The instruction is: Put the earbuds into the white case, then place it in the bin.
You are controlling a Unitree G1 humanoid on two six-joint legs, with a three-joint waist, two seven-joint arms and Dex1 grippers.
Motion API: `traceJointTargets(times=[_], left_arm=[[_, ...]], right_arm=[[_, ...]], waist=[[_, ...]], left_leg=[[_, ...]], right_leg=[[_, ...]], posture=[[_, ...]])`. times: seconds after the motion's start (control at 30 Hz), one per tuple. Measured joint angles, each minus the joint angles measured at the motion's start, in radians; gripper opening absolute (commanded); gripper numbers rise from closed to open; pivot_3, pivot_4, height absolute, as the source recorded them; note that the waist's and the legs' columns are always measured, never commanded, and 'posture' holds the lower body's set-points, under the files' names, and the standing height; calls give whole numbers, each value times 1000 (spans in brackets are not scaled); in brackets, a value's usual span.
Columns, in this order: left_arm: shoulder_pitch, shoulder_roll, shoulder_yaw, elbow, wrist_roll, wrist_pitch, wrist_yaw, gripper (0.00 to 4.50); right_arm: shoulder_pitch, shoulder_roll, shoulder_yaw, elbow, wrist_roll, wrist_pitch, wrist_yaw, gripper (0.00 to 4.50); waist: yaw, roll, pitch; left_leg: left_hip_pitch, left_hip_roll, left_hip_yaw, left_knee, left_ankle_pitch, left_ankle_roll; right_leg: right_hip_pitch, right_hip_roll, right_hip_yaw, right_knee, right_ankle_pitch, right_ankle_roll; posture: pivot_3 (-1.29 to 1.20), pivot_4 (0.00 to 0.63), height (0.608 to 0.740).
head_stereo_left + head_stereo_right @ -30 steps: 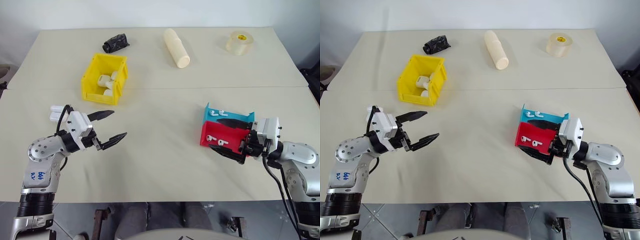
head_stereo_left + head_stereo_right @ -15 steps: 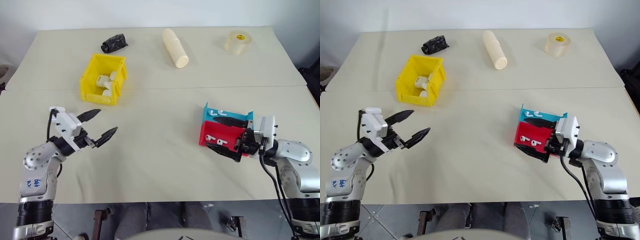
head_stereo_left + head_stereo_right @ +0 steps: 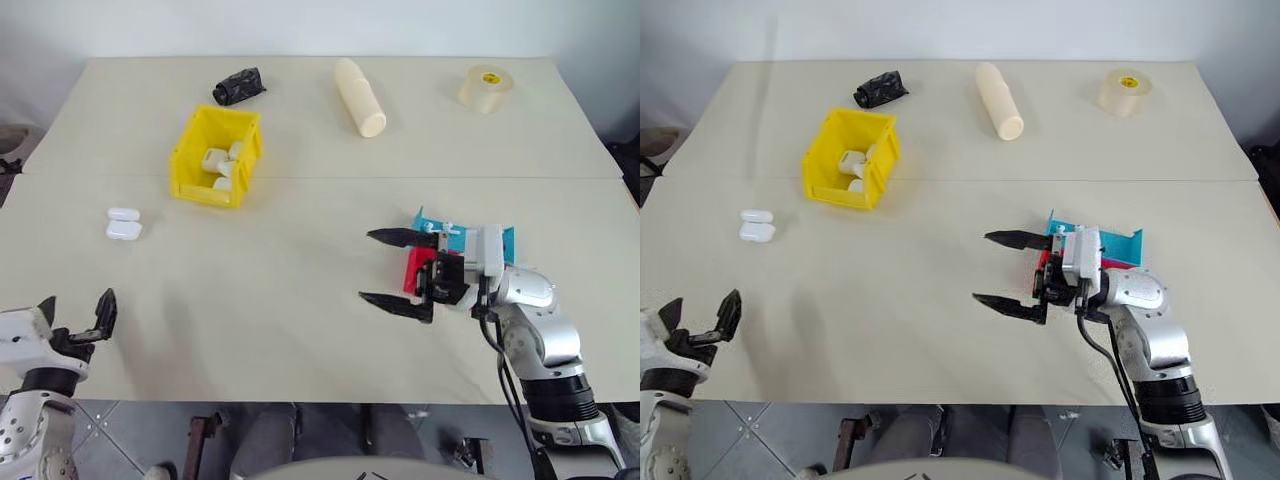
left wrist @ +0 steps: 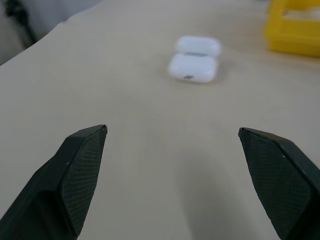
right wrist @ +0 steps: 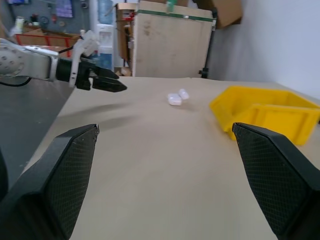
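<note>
A beige table (image 3: pixel 300 330) stands against a pale wall (image 3: pixel 300 25), with grey tiled floor (image 3: pixel 790 440) below.

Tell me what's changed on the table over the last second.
The left gripper pulled back to the table's near left corner, uncovering the open white case. The right gripper swung left, off the red tray. Both remain open and empty. The yellow bin stayed put.

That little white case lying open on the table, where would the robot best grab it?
Probably across the base of the white case, not the flipped-back lid: the base is the thicker, rounded half. The left hand sits nearest and open, so coming from above, fingers either side, seems easiest.
</note>
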Motion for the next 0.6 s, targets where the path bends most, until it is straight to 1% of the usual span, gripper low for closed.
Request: traceJointTargets(times=[0.1, 0.17, 0.3, 0.37, 0.43, 0.5, 0.53, 0.6], left_arm=[[-16, 33, -6, -23, -29, 69, -1, 4484], [-54, 90, -7, -25, -36, 109, -6, 4484], [-174, 248, -20, -13, -56, 248, -21, 4484], [-250, 366, -50, 40, -70, 350, -55, 4484], [-340, 485, -102, 135, -73, 441, -111, 4484], [-411, 563, -150, 224, -67, 490, -161, 4484], [-468, 612, -202, 299, -57, 514, -199, 4484], [-546, 678, -280, 413, -27, 551, -251, 4484]], right_arm=[[1, -14, -1, -2, 0, 2, 2, 4500], [4, -32, -4, -3, 0, 7, 4, 4500], [23, -68, -10, -18, 10, 53, 2, 4500], [30, -79, -11, -37, 13, 74, -2, 4500], [39, -85, -18, -51, 15, 87, -9, 4500], [47, -86, -20, -58, 15, 91, -17, 4500], [54, -86, -21, -60, 15, 92, -22, 4500], [58, -87, -22, -67, 14, 93, -28, 4500]], waist=[[-1, -1, 0], [-1, -1, 0], [-4, -1, 0], [-6, -1, 0], [-8, -1, 0], [-15, 0, 0], [-16, 0, 0], [-26, 0, 0]], left_leg=[[0, 0, 0, 0, 0, 0], [0, 1, 0, 0, 0, 0], [1, 0, 0, -1, 0, 0], [0, 1, 0, -2, 0, -1], [1, 1, 0, -2, 0, -1], [1, 1, 0, -3, 0, -1], [1, 1, 0, -3, 0, -1], [1, 1, 0, -4, 0, -1]], right_leg=[[0, 0, 0, 0, 0, 0], [0, 1, 0, 0, 0, -1], [-1, 0, 0, 2, -1, -1], [-2, 1, 0, 2, -1, -2], [-2, 1, 0, 3, -2, -3], [-3, 1, 0, 5, -2, -3], [-3, 1, 0, 4, -2, -3], [-3, 1, 0, 6, -2, -3]], posture=[[0, 150, 740], [0, 150, 740], [0, 150, 740], [0, 150, 740], [0, 150, 740], [0, 150, 740], [0, 150, 740], [0, 150, 740]])
